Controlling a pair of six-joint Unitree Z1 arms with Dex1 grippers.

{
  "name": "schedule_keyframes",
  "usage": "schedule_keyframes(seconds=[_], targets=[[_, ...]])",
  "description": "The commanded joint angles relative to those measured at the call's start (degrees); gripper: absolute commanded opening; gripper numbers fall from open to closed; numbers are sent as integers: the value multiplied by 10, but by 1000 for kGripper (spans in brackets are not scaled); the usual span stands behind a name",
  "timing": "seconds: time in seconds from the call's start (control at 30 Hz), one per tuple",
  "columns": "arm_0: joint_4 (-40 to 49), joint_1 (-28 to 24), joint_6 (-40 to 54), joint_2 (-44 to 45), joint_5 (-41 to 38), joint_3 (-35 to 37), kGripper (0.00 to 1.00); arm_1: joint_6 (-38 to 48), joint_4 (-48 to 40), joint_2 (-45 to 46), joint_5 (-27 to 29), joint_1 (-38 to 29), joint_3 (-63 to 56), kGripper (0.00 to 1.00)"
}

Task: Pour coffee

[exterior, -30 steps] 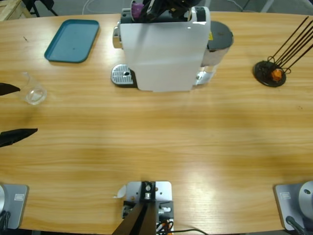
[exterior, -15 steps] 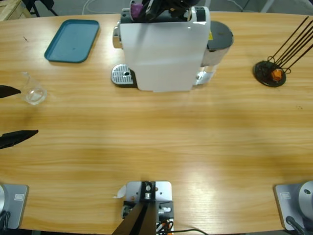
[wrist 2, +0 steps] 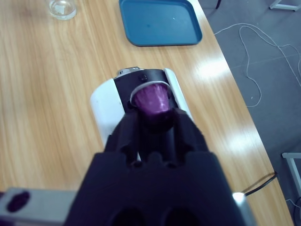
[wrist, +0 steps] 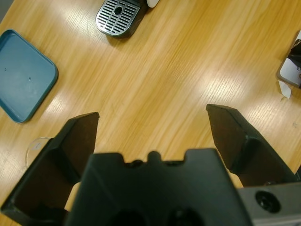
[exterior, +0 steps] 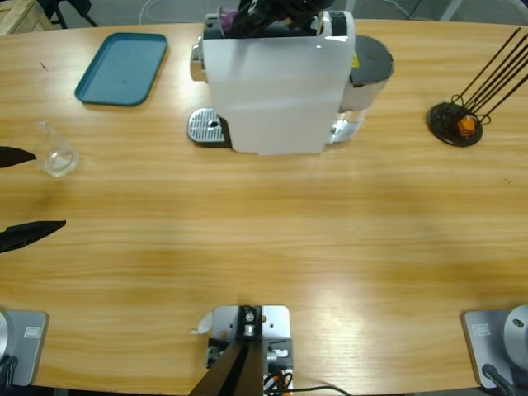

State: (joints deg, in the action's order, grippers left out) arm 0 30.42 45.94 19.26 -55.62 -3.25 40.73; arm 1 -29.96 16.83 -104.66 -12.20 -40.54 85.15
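The small clear glass tumbler stands upright near the left edge of the high view, its long axis vertical and its open mouth facing up toward the camera. A little pouring lip sticks out from the rim toward the upper left of that frame. It also shows at the top left of the right wrist view and as a thin curved rim at the lower left of the left wrist view. Whether any coffee lies in it cannot be told from these views.

The left gripper enters at the left edge of the high view with its two black jaws spread wide apart and holding nothing. One tip lies just left of the tumbler and the other well below it. In the left wrist view the same gripper looks over bare wooden table, with the tumbler's rim just outside the left jaw.

The right gripper sits over the top of the white coffee machine at the upper middle of the high view. Its jaws are letting go of a purple capsule, whose round face points away from the gripper, toward the black opening in the machine's top.

The teal tray lies at the upper left of the high view. The round metal drip grate sits at the machine's lower left. A black wire capsule rack holding an orange capsule stands at the right.
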Motion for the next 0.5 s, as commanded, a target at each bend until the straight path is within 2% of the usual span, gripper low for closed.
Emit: schedule_keyframes(seconds=[0.03, 0.07, 0.1, 0.17, 0.2, 0.23, 0.37, 0.5], targets=[[-17, -5, -8, 17, 0, -28, 987, 7, -16, 39, 13, 9, -23, 1000], [-18, -5, -12, 19, 0, -28, 987, 10, -19, 48, 11, 5, -23, 999], [-18, -5, -14, 20, 0, -28, 987, 15, -20, 57, 3, -1, -22, 923], [-19, -5, -16, 22, 1, -28, 987, 27, -17, 77, -23, -24, -22, 490], [-19, -5, -17, 23, 1, -27, 987, 46, -6, 88, -32, -39, -23, 184], [-19, -5, -19, 24, 1, -26, 987, 69, 10, 95, -36, -49, -23, 10], [-19, -5, -33, 33, 1, -27, 987, 182, 5, 140, -99, -62, -97, 0], [-18, -5, -49, 40, 3, -33, 987, 324, -53, 211, -57, -68, -222, 0]])
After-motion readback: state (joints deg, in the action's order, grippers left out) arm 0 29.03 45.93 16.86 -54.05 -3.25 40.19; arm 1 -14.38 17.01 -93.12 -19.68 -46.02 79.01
